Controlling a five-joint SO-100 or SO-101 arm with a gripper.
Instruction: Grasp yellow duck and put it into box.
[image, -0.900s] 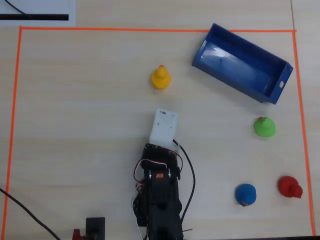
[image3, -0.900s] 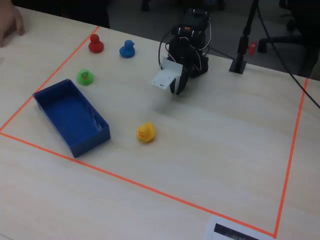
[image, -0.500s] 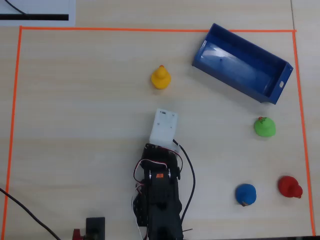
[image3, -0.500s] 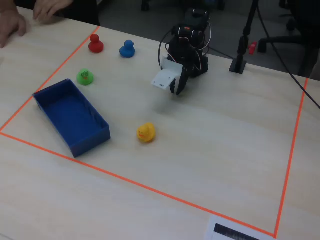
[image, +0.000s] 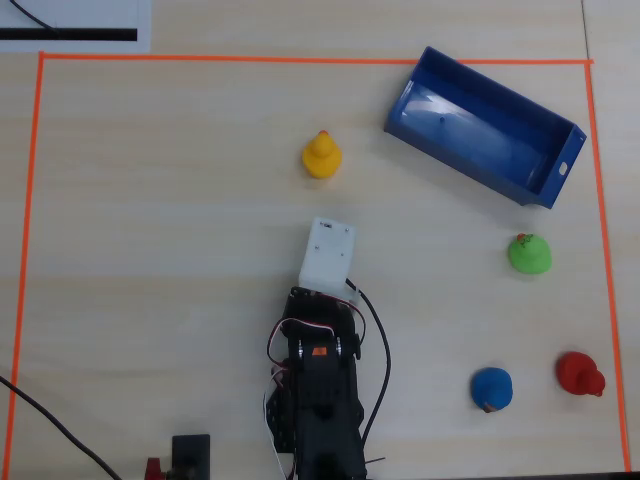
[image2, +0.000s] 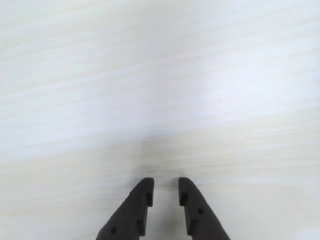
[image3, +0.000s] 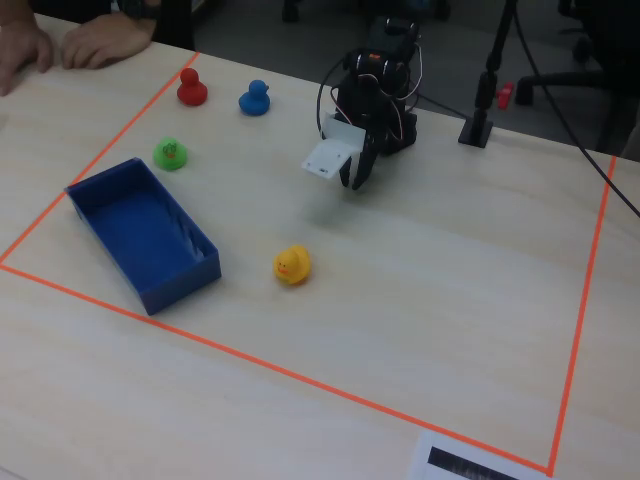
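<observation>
- We see the yellow duck (image: 322, 155) standing alone on the table (image: 150, 250) in the upper middle of the overhead view, well apart from the box (image: 484, 127), which lies angled in the upper right.
- In the fixed view the yellow duck (image3: 292, 265) sits at lower centre, just right of the box (image3: 140, 232), whose floor looks bare.
- Our gripper (image2: 165, 192) hangs over plain wood in the wrist view; its jaws are nearly closed, a narrow slit between them, and they grasp nothing.
- The duck does not appear in the wrist view, so we judge the step in hand to be the reach toward it, with the task barely begun.
- To do it well, we would spread the jaws wide before descending, since the present gap looks too slim for the duck's rounded body.
- We would bring the gripper (image3: 352, 178) forward until the duck shows centred between the fingertips, then lower and close on the body rather than the small head.
- The green toy (image: 529, 253), blue toy (image: 491, 389) and red toy (image: 579, 373) sit in the right part of the overhead view, clear of our likely path.
</observation>
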